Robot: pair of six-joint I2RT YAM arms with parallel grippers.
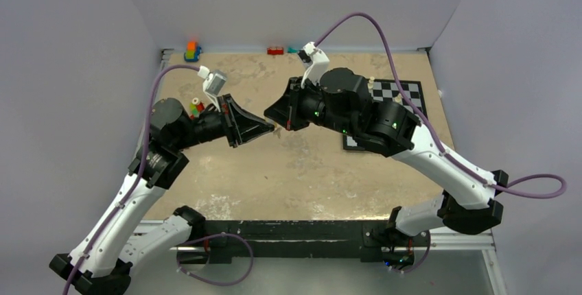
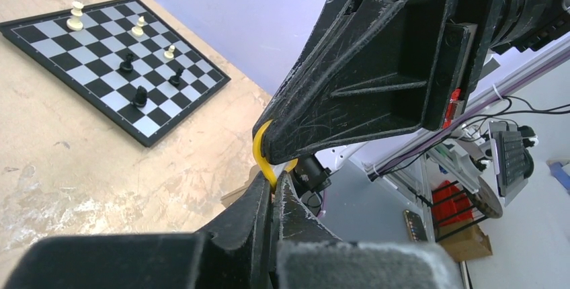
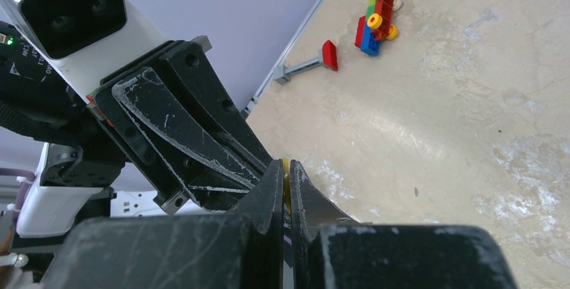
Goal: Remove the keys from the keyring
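My two grippers meet tip to tip above the middle of the table. A yellow key head [image 2: 261,152] shows as a curved yellow arc between them. The left gripper [image 2: 273,181] is shut, its tips pinching the arc's lower end. From above, the right gripper [image 1: 281,124] clamps the same yellow piece, and the left gripper [image 1: 270,130] touches it. In the right wrist view only a thin yellow sliver of the key [image 3: 286,171] shows between the shut right gripper [image 3: 286,167]. The key's blade and the keyring are hidden by the fingers.
A chessboard [image 2: 114,60] with several pieces lies on the table's right side, partly under the right arm [image 1: 398,92]. Toy blocks [image 1: 193,51] stand at the back left, more [image 3: 376,17] beside the left arm. A red block [image 1: 276,51] lies at the back edge.
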